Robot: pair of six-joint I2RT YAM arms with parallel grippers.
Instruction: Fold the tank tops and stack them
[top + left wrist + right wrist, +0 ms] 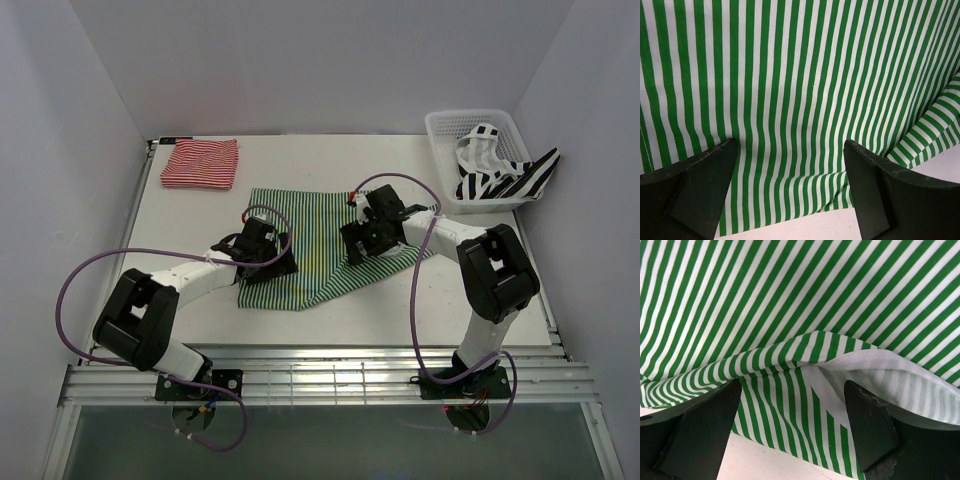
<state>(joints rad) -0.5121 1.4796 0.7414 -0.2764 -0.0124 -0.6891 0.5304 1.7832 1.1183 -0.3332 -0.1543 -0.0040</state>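
The green-and-white top (pixel 315 255) lies spread in the middle of the counter (pixel 420 315). Its longer run goes left to right and its stripes run from far to near; it is mostly flat, but rumpled along its right side. Both arms are down on it, one toward each end of that long run. The left fingers (pixel 700 185) stand wide apart over the near left hem, with flat cloth between them and bare counter just below the hem, and they clamp nothing. The right fingers (pixel 700 435) are also apart, straddling a raised fold where the cloth shows its white inner face — nothing is pinched there either. Whether either pair presses on the cloth cannot be told. The coming move seems to turn on this: each edge to be taken lies right between its own pair of fingers, so closing should catch it, though the right side may gather more than one layer at the fold. Further out, the red-and-white top (pixel 200 163) sits folded at the far left, well apart. The black-and-white top (pixel 500 178) hangs out of the white basket (pixel 440 122) at the far right — neither is in the way.
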